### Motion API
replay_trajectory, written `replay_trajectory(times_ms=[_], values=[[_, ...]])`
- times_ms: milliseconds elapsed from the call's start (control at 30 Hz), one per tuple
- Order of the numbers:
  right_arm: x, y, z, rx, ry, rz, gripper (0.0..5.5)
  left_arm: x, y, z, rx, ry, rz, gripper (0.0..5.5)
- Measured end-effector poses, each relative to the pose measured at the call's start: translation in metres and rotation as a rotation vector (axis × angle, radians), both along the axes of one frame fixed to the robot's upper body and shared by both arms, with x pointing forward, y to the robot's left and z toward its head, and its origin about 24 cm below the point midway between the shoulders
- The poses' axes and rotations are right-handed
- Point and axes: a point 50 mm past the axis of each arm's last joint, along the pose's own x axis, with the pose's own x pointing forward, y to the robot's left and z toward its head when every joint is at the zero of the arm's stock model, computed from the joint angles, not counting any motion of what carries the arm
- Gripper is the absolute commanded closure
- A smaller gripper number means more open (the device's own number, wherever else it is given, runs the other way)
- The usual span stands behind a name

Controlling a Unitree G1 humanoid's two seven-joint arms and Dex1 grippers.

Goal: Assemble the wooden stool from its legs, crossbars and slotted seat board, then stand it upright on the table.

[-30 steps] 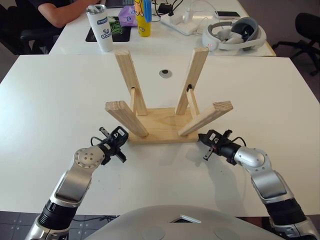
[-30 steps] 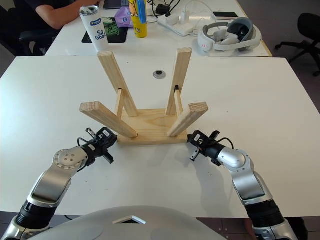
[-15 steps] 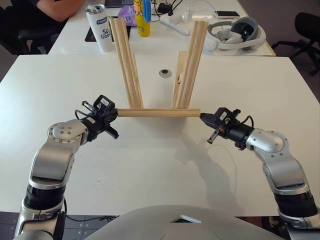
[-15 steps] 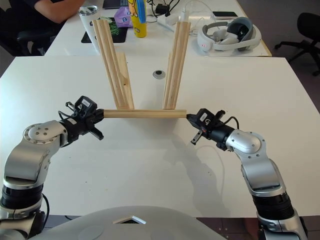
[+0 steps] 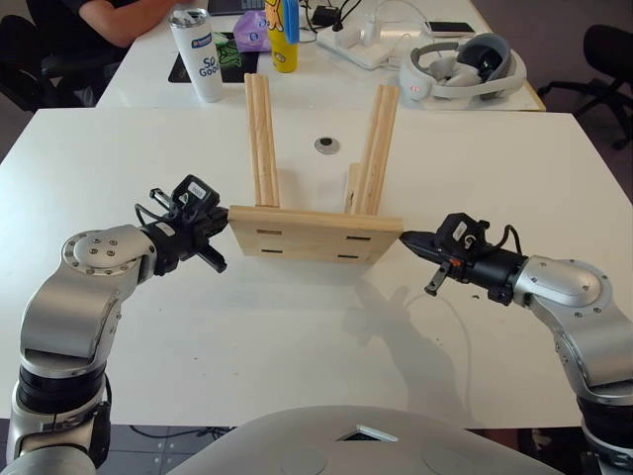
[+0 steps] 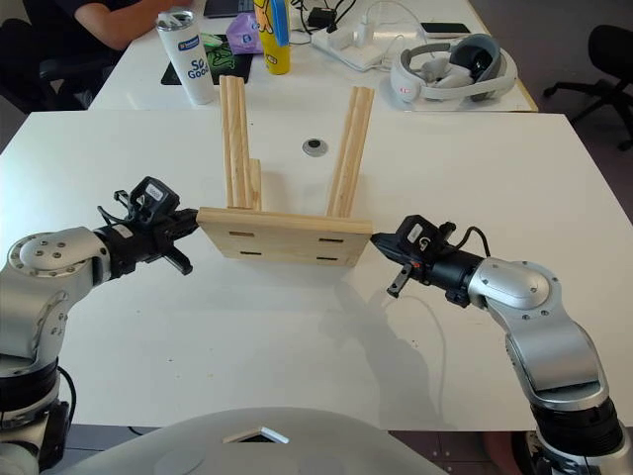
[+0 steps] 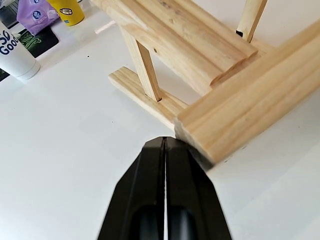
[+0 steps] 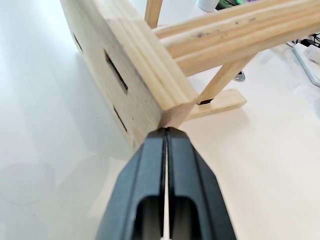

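One wooden stool (image 5: 316, 198) hangs across the middle of the white table (image 5: 119, 158), pinched end to end between two grippers. I count one seat board (image 5: 315, 234) with four slots (image 5: 272, 234) cut in its face, and four legs, which read as two doubled pairs: a left pair (image 5: 262, 139) and a right pair (image 5: 379, 148), both running toward the top of the frame. The left wrist view shows two crossbars, one near (image 7: 142, 65) and one at its upper right (image 7: 251, 17).

The left gripper (image 5: 224, 228) is at centre left and the right gripper (image 5: 407, 238) at centre right. Each has its fingers pressed flat together with only a seam between them, the tips butted against an end of the board and clasping nothing. Along the top edge stand one tumbler (image 5: 198, 54), one yellow bottle (image 5: 285, 35) and one headset (image 5: 463, 67).

Half a second ago the board showed only as a thin edge and the legs reached higher in the frame; now its slotted face is turned toward me. A second ago the stool sat upside down on its seat, with both grippers lower in the frame.

The farther leg of each pair is mostly hidden behind the nearer one. I cannot tell whether the board's lower edge touches the table.
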Motion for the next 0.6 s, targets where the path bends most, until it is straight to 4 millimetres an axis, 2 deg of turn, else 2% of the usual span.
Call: replay_trajectory(times_ms=[100,167,233,333,400,600], values=[[0.007,-0.024,-0.028,-0.12,0.023,-0.175,5.48,-0.007,-0.009,-0.017,0.01,-0.002,-0.069,5.5],[0.003,-0.034,-0.039,-0.141,0.057,-0.228,5.48,-0.011,-0.003,-0.033,0.042,0.013,-0.035,5.5],[-0.001,-0.033,-0.044,-0.115,0.071,-0.237,5.48,-0.014,0.008,-0.05,0.108,0.019,0.03,5.5],[-0.006,-0.03,-0.048,-0.104,0.072,-0.226,5.48,-0.014,0.025,-0.061,0.205,-0.047,0.147,5.5],[-0.01,-0.03,-0.055,-0.094,0.082,-0.231,5.48,-0.02,0.029,-0.07,0.226,-0.049,0.187,5.5],[0.002,-0.025,-0.071,-0.096,0.024,-0.249,5.48,-0.028,0.001,-0.085,0.141,-0.039,0.139,5.5]])
